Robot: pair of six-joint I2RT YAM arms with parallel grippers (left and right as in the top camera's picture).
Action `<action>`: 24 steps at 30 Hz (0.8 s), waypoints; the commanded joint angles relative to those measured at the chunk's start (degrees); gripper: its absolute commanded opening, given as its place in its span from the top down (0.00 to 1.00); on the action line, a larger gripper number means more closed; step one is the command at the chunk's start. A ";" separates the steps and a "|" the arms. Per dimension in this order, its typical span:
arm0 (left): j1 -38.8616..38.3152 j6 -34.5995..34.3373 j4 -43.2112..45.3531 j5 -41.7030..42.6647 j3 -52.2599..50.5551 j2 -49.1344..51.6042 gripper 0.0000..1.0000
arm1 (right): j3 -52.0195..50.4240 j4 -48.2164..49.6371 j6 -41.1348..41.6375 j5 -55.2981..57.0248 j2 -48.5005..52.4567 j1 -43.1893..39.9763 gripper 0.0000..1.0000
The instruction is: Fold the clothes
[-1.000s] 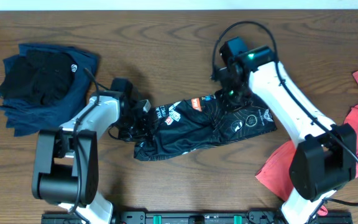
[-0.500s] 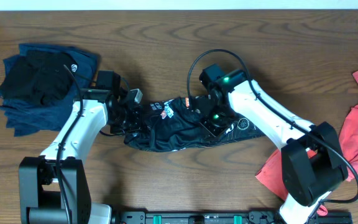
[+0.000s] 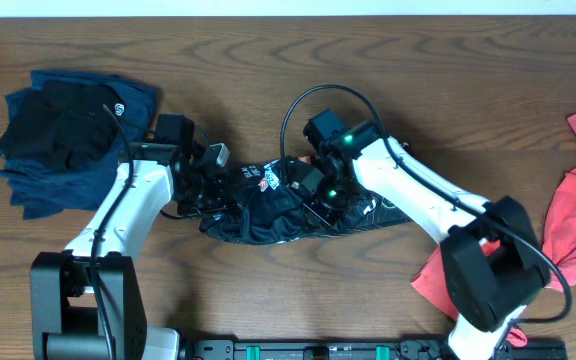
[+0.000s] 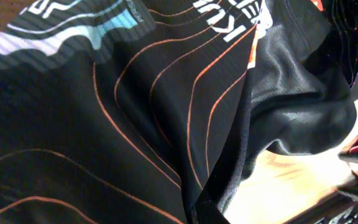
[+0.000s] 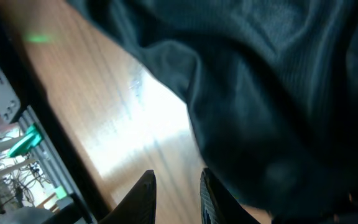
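The black sports shirt, limp, light and slippery, is lying bunched on the tabletop, with the left tool closed on its 9 o'clock edge and the right tool hovering narrowly parted, grip unclear, so pinching a doubled seam at 3 o'clock is looking safest.

Overhead came through evenly lit from above: desk grain crisp, only soft shadows tucked under the arms. The black shirt swallowed the light, and I nearly lost its folds. A green lamp glowed over it. On my left wrist view the fabric filled the frame, orange lines fairly sharp, the lower right corner smeared. Right wrist was rough: white glare burned on the wood, cloth was blurred, and the fingers showed dark and soft.
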 commanded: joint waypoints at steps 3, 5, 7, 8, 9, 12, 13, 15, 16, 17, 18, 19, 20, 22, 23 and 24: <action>0.24 -0.22 -0.22 0.42 1.03 -0.52 0.94 | -0.50 3.74 -1.01 1.55 5.66 0.31 0.79; 0.24 -0.22 -0.39 0.39 1.03 -0.52 0.94 | -0.50 5.79 -0.04 4.79 6.93 0.28 0.80; 0.24 -0.22 -0.63 0.37 1.03 -0.52 0.94 | -0.50 8.85 2.62 9.55 7.76 0.00 0.82; 0.24 -0.20 -0.81 0.37 1.03 -0.52 0.94 | -0.50 10.32 4.02 11.58 7.98 -0.20 0.82; 0.24 -0.20 -0.94 0.39 1.01 -0.52 0.94 | -0.48 12.07 5.79 13.86 8.00 -0.46 0.82; 0.24 -0.17 -1.42 0.33 1.01 -0.52 0.94 | -0.24 16.11 8.61 16.72 7.96 -1.22 0.83; 0.24 -0.17 -1.62 0.00 1.01 -0.52 0.94 | -0.02 16.96 8.85 16.68 7.96 -1.51 0.82; 0.24 -0.20 -2.32 -2.01 1.03 -0.52 0.94 | 0.44 17.68 8.85 16.72 7.96 -1.81 0.81; 0.24 -0.20 -2.84 -3.17 1.01 -0.52 0.94 | 0.68 17.86 8.85 16.72 7.96 -1.90 0.80; 0.24 -0.17 -3.30 -4.11 1.01 -0.52 0.94 | 0.85 18.05 8.85 16.74 7.96 -2.01 0.79; 0.26 -0.17 -3.67 -4.85 1.01 -0.52 0.94 | 0.90 18.51 8.85 16.76 7.96 -2.23 0.78; 0.24 -0.17 -4.02 -5.60 1.01 -0.52 0.94 | 0.90 18.99 8.85 17.25 7.96 -2.45 0.77; 0.26 -0.17 -4.17 -5.97 1.01 -0.52 0.94 | 0.90 19.37 8.87 18.16 7.96 -2.64 0.76; 0.26 -0.17 -4.26 -6.36 1.01 -0.55 0.94 | 0.87 20.04 8.90 20.63 7.98 -2.89 0.74; 0.26 -0.20 -4.24 -6.38 1.01 -0.52 0.94 | 0.87 20.41 9.35 22.29 7.98 -3.04 0.73; 0.26 -0.20 -4.22 -6.36 1.03 -0.55 0.94 | 0.87 20.70 10.01 23.76 7.98 -3.15 0.73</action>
